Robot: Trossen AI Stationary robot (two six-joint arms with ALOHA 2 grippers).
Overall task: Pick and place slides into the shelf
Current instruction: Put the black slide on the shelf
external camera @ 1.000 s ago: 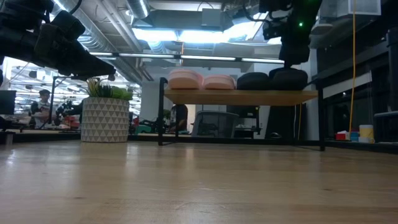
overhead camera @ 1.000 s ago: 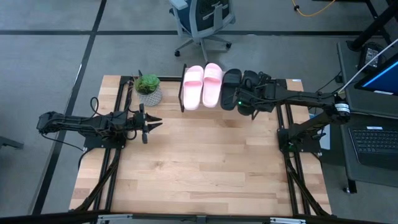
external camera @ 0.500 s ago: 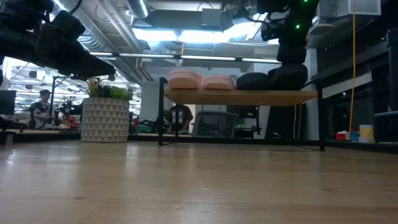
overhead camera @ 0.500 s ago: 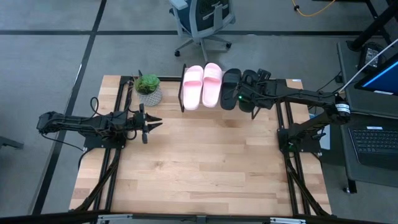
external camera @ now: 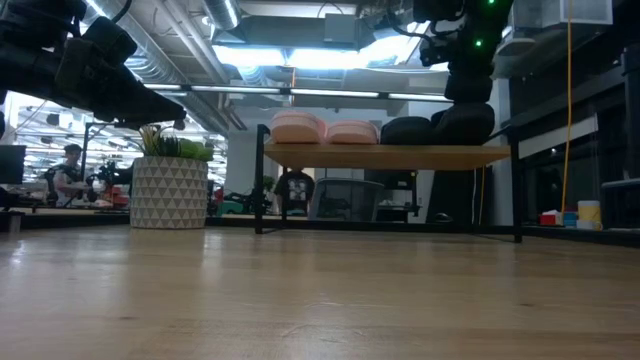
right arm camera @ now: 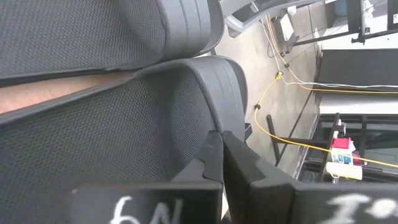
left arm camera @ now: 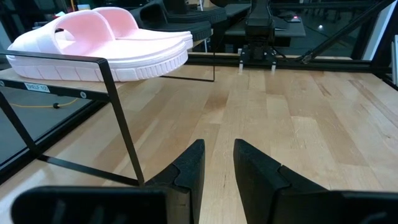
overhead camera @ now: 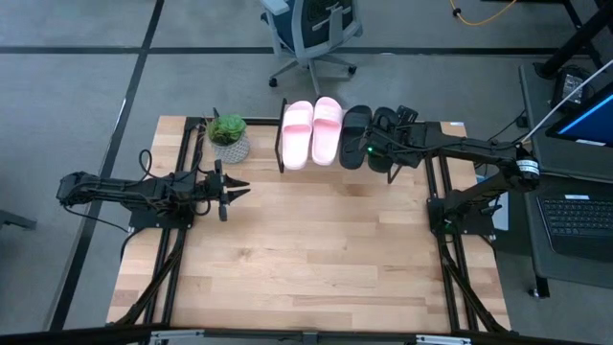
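**Operator:** From above, I see all four slides on the shelf (overhead camera: 450, 126) at the table's far edge: two pink slides (overhead camera: 312, 131) on the left, then the black slide (overhead camera: 355, 136), then the last black slide (overhead camera: 384, 123) under my right gripper (overhead camera: 381, 153). My left gripper (overhead camera: 233, 191) waits over the left of the table.

**Colleague:** Anything nearby?

**Operator:** A potted plant (overhead camera: 229, 135) just left of the shelf, an office chair (overhead camera: 311, 29) on the floor beyond. Neither is in the way.

**Colleague:** Table level?

**Operator:** The pink pair (external camera: 324, 130) and the black pair (external camera: 437, 129) sit along the plank (external camera: 385, 155). A person (external camera: 68, 175) is far behind the table.

**Colleague:** Left wrist?

**Operator:** Its fingers (left arm camera: 186, 173) stand slightly apart, empty. A pink slide (left arm camera: 99, 40) overhangs the thin frame (left arm camera: 115, 99).

**Colleague:** Right wrist?

**Operator:** The fingertips (right arm camera: 211, 155) are pressed together, on or just over a black footbed (right arm camera: 106, 143); I cannot tell which. These look like light, flexible foam, hardly fragile. I'd grip by the side edge or strap. The neighbouring slide, almost touching, is the crowding risk.
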